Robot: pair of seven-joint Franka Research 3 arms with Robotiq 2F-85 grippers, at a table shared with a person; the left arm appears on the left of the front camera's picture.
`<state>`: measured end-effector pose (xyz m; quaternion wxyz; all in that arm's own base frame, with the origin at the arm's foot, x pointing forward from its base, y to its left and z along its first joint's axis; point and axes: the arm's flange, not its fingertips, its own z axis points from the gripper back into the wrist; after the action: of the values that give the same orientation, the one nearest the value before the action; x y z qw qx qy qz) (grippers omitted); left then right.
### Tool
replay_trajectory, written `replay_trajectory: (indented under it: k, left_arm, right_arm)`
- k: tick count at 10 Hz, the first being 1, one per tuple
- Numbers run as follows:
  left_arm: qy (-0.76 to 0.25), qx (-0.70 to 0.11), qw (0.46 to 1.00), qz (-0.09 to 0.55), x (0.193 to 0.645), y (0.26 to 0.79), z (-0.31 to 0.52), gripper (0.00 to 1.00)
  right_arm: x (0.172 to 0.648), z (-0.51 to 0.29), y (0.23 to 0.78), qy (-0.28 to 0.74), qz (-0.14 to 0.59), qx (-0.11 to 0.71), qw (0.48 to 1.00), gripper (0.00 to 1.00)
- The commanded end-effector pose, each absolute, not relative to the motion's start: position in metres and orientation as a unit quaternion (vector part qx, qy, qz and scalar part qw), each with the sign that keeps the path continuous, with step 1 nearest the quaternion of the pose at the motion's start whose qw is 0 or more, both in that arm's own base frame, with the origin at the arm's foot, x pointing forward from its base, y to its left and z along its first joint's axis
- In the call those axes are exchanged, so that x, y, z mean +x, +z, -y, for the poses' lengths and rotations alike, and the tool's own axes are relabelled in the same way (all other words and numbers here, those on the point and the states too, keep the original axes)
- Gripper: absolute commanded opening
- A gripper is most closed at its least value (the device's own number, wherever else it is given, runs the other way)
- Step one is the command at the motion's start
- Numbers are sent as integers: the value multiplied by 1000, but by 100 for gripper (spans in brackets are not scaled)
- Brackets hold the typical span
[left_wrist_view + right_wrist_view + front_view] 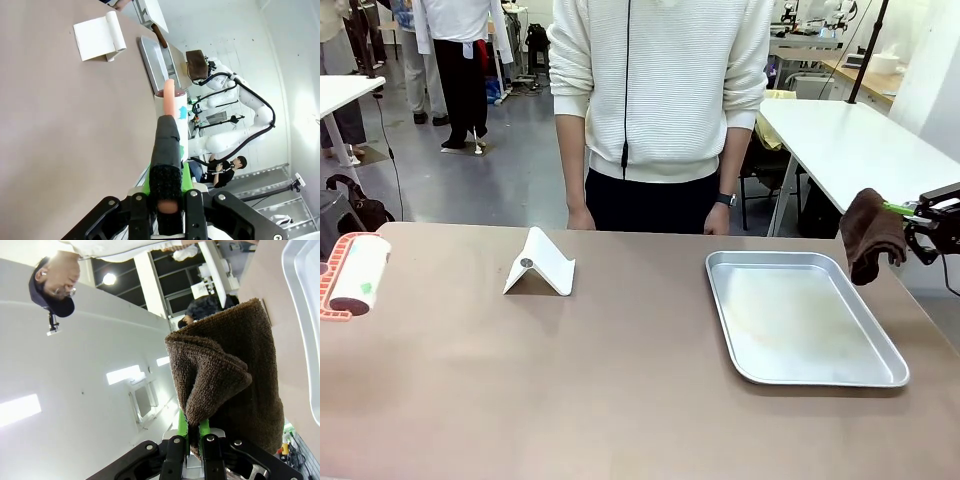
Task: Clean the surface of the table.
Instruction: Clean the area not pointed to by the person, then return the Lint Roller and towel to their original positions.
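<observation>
The brownish surface [620, 390] spreads from the front edge to a person [660, 110] standing at its far side. On it lie a silver tray [880, 340] at right and a folded white stand [540, 265] left of centre. The left end effector [169, 192] clamps a lint roller's [358, 275] handle at the left edge; the right end effector [194, 432] grips a brown cloth [870, 235] beside the tray.

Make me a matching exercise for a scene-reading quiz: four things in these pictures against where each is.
Things:
1 brown cloth
2 lint roller
3 silver tray
4 white stand

Places:
A on the table, right half
B hanging from the right gripper
C at the table's left edge, in the left gripper
D on the table before the person

Pairs: 1-B, 2-C, 3-A, 4-D
</observation>
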<state>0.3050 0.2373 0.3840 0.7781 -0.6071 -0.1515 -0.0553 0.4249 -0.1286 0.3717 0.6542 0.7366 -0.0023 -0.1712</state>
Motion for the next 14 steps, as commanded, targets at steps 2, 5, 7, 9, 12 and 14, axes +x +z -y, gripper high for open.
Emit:
replay_trajectory:
  k: [2, 5, 7, 9, 12, 14]
  left_arm:
    - [-60, -608, 774, 165, 305, 396, -232, 22]
    - [-60, -608, 774, 165, 305, 396, -232, 22]
    - [-60, -608, 774, 165, 305, 396, -232, 22]
    - [-60, -608, 774, 165, 305, 396, -232, 22]
    - [-60, -608, 774, 165, 305, 396, -232, 22]
    - [-60, -608, 774, 165, 305, 396, -232, 22]
  right_arm:
    - [423, 129, 378, -170, -3, 740, 651, 0]
    - [423, 129, 378, -170, -3, 740, 651, 0]
    - [423, 129, 378, -170, -3, 740, 651, 0]
    - [423, 129, 378, -170, -3, 740, 651, 0]
    - [423, 129, 378, -170, -3, 740, 651, 0]
    - [423, 129, 378, -170, -3, 740, 651, 0]
